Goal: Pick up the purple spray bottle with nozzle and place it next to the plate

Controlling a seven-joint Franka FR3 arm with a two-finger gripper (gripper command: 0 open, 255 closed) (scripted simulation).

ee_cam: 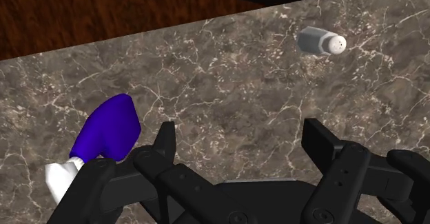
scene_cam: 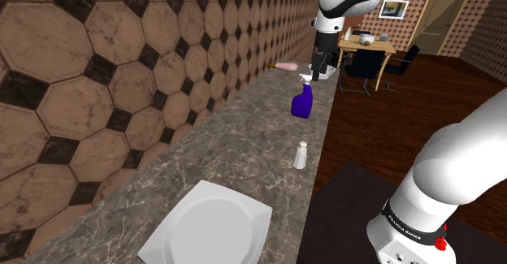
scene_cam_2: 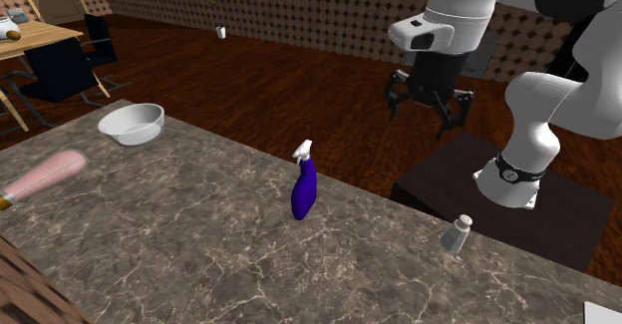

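The purple spray bottle (scene_cam: 303, 101) with a white nozzle stands upright on the marble counter (scene_cam: 244, 157), about halfway along it. In the second exterior view the bottle (scene_cam_2: 304, 187) is on the counter near its floor-side edge. My black gripper (scene_cam_2: 431, 108) hangs open well above the counter, with nothing between its fingers. In the shoulder view the gripper (scene_cam: 318, 69) is above and on the near side of the bottle. Looking down from the wrist, the bottle (ee_cam: 107, 129) lies outside one finger (ee_cam: 165, 140) of the gripper (ee_cam: 241, 143), not between the jaws. The white plate (scene_cam: 207, 226) sits at the counter's near end.
A small grey shaker (scene_cam: 301, 155) stands between bottle and plate near the counter's floor-side edge. A white bowl (scene_cam_2: 132, 123) and a pink object (scene_cam_2: 45, 177) lie at the far end. A tiled wall (scene_cam: 97, 75) lines one side of the counter. Beyond are a wooden floor and a table with chairs (scene_cam: 370, 55).
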